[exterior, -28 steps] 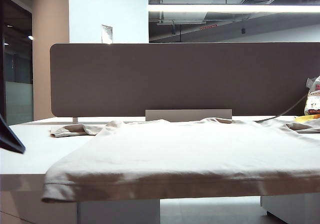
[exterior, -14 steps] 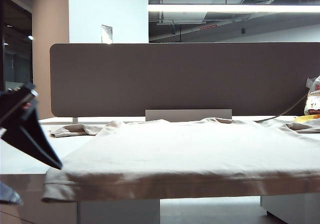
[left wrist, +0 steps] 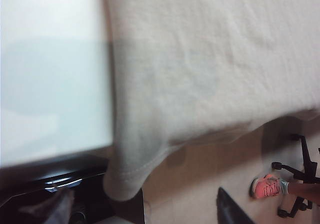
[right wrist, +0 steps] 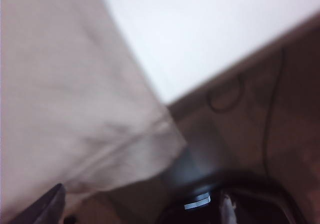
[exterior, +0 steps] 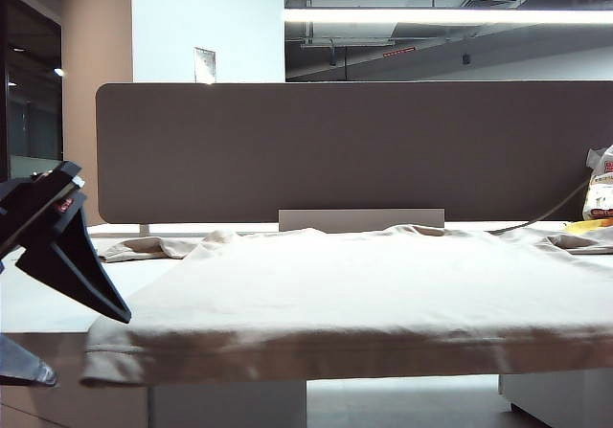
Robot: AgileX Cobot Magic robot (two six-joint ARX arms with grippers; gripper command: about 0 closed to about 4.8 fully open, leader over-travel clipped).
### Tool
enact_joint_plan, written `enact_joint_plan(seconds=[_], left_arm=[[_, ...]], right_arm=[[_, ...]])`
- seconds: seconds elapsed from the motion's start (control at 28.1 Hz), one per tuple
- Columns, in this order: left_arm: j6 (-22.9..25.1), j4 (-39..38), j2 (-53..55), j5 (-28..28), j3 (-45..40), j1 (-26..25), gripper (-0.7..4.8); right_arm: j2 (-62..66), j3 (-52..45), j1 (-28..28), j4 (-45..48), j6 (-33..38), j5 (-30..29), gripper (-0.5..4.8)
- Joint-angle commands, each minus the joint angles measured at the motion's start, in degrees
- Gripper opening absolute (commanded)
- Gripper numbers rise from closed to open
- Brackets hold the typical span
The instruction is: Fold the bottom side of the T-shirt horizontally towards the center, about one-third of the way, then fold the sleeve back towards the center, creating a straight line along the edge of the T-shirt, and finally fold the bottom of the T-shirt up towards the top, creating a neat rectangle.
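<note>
The beige T-shirt (exterior: 364,284) lies spread flat over the white table (exterior: 43,299). The bottom of the T-shirt (exterior: 364,356) hangs over the front edge. One sleeve (exterior: 144,248) lies at the back left and the other sleeve (exterior: 575,242) at the back right. My left gripper (exterior: 86,349) stands open at the hem's left corner, its black fingers (exterior: 72,265) apart. In the left wrist view that T-shirt corner (left wrist: 125,176) droops above the open left gripper (left wrist: 145,214). The right gripper (right wrist: 137,211) is open just below the other hem corner (right wrist: 155,151), holding nothing; it is outside the exterior view.
A grey partition panel (exterior: 345,150) closes the table's back. A printed plastic bag (exterior: 601,189) and a yellow item (exterior: 586,225) sit at the far right. Below the table edge are a chair base (left wrist: 300,174), a pink shoe (left wrist: 267,186) and a cable (right wrist: 225,96).
My left gripper has come into the exterior view from the left and moved in towards the shirt's front left corner. The shirt has not moved.
</note>
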State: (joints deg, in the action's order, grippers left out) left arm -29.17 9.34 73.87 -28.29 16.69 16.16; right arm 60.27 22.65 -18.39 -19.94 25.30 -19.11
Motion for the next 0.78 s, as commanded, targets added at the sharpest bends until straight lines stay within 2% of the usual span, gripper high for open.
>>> enact_joint_plan(seconds=[0.04,0.14,0.21,0.32,0.43,0.78], left_arm=[[0.42,0.66,-0.04,-0.22,0.39,0.04,3.71],[0.42,0.79,-0.04,-0.04,0.39,0.02,3.61],[0.17,1.18,-0.04,0.15,0.39,0.02,3.29],[0.11,2.38,-0.02,-0.07,0.42,0.04,2.68],[-0.02,2.75,0.00,-0.02,0.42,0.04,2.65],[-0.24,3.23,0.31,0.24,0.42,0.04,2.64]], right_arm=[[2.54,0.22,0.07,1.51,-0.48,-0.13,3.91],[3.85,0.22,0.07,3.32,-0.48,-0.15,3.88],[3.93,0.22,0.09,4.26,-0.48,-0.07,3.81],[4.13,0.24,0.09,5.66,-0.50,-0.09,3.13],[4.52,0.24,0.09,6.60,-0.50,-0.11,2.68],[7.89,0.35,0.09,8.39,-1.33,-0.13,2.68]])
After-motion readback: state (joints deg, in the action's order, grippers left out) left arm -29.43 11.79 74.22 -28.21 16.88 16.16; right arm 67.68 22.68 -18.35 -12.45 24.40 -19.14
